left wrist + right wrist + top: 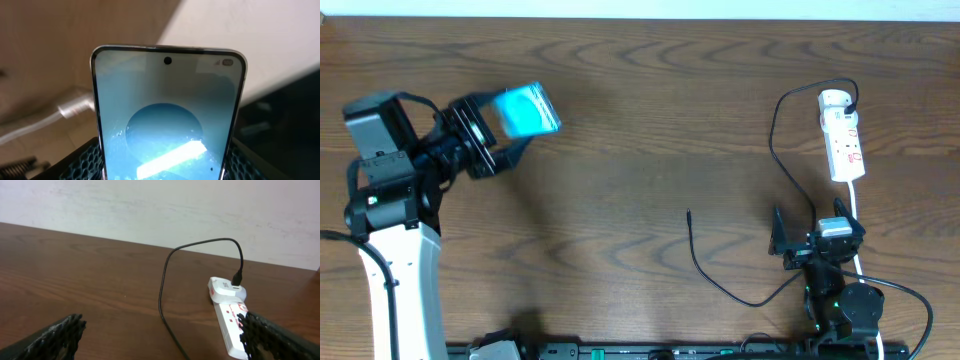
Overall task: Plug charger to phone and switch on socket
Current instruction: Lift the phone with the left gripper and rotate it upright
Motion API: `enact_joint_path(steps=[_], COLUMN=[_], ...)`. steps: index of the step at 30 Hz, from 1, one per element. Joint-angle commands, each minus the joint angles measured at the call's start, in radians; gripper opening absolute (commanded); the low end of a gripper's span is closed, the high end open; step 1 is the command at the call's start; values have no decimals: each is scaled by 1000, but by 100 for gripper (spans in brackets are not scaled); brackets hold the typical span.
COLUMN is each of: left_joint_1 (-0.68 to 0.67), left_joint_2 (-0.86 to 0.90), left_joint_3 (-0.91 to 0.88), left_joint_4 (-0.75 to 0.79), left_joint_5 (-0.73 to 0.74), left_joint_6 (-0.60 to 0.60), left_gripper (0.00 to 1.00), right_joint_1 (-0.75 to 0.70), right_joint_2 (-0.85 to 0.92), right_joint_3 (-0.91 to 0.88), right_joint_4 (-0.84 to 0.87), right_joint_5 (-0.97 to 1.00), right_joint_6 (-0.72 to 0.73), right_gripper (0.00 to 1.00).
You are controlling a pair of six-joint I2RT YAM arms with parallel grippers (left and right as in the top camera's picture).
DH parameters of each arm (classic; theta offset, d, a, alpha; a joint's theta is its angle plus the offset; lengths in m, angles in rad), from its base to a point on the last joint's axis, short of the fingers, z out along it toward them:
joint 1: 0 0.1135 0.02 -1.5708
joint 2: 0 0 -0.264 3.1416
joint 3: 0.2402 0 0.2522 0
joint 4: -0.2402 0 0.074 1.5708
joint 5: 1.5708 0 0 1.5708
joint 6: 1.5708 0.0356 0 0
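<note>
My left gripper (505,140) is shut on the phone (527,110) and holds it raised and tilted above the table's left side. In the left wrist view the phone's cyan screen (167,125) fills the middle, clamped between my two fingers (165,172). The charger's thin black cable (775,150) runs from the adapter on the socket (843,135) down and round to its free plug tip (689,213), which lies on the table at centre. My right gripper (812,238) is open and empty, just below the socket; the socket (230,325) and cable (165,300) show in the right wrist view, between my fingers (160,340).
The wooden table (640,90) spans the view. The socket's white cord (857,215) runs down toward the right arm's base. A pale wall (160,210) stands behind the table's far edge.
</note>
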Motion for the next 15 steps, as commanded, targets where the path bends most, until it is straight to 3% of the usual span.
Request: enact_joint_path(steps=[1,6,15], left_joint_1=[4,-10,-151], left_joint_2=[13,42,133], left_joint_3=[19,18,-18], left_joint_4=[-168,-361,-476], left_joint_5=[-212,-451,-775], left_joint_6=[225,412,514], left_gripper=[7,7,7], right_joint_1=[4,4,4], right_joint_2=[-5,-5,-5], right_joint_3=[-1,-1,-1], right_joint_4=[-5,-5,-5], right_joint_5=[3,3,3], right_joint_6=[-11,-11,-11], right_gripper=[99,99,99])
